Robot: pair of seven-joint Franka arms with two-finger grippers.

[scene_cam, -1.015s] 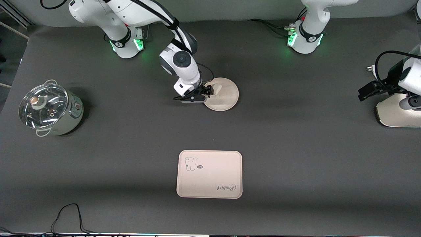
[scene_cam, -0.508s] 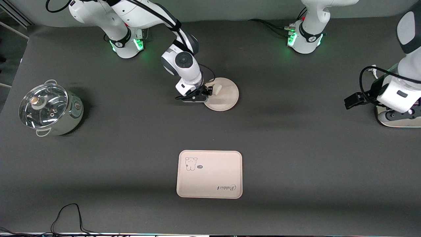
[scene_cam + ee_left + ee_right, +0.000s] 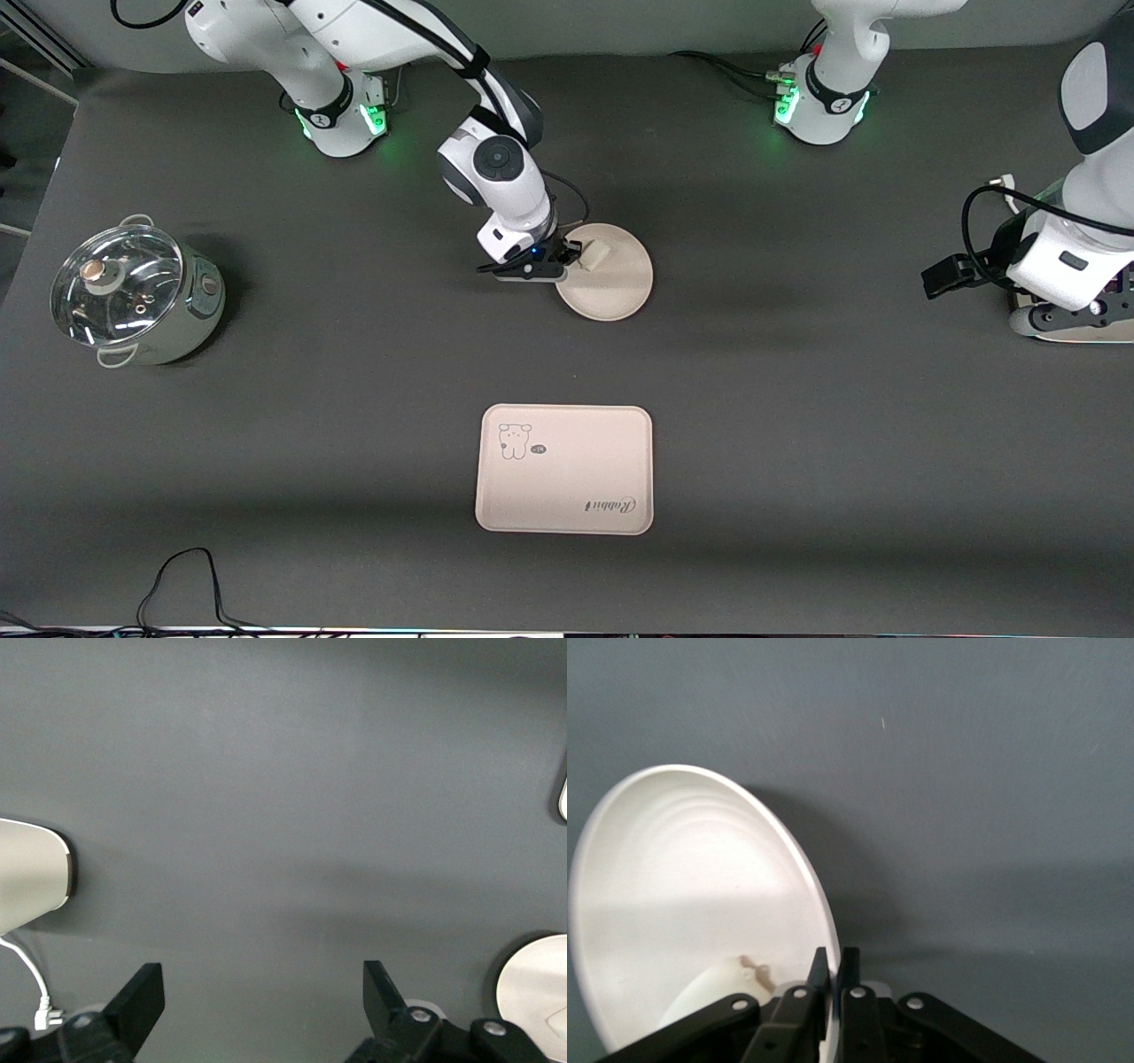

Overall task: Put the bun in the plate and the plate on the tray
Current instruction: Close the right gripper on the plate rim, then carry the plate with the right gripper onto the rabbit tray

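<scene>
The small white oval bun (image 3: pixel 594 254) lies in the round cream-white shallow plate (image 3: pixel 616 292), which sits mid-worktop, farther from the front camera than the cream-white rectangular printed tray (image 3: pixel 565 470) and well apart from it. A glass-lidded metal pot (image 3: pixel 133 294) stands toward the right arm's end of the dark grey worktop (image 3: pixel 797 425), and a white rounded appliance (image 3: pixel 1067 323) toward the left arm's end.

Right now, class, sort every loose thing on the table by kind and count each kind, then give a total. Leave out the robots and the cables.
Bun: 1
Plate: 1
Tray: 1
Pot with glass lid: 1
White appliance at the left arm's end of the table: 1
Total: 5
</scene>
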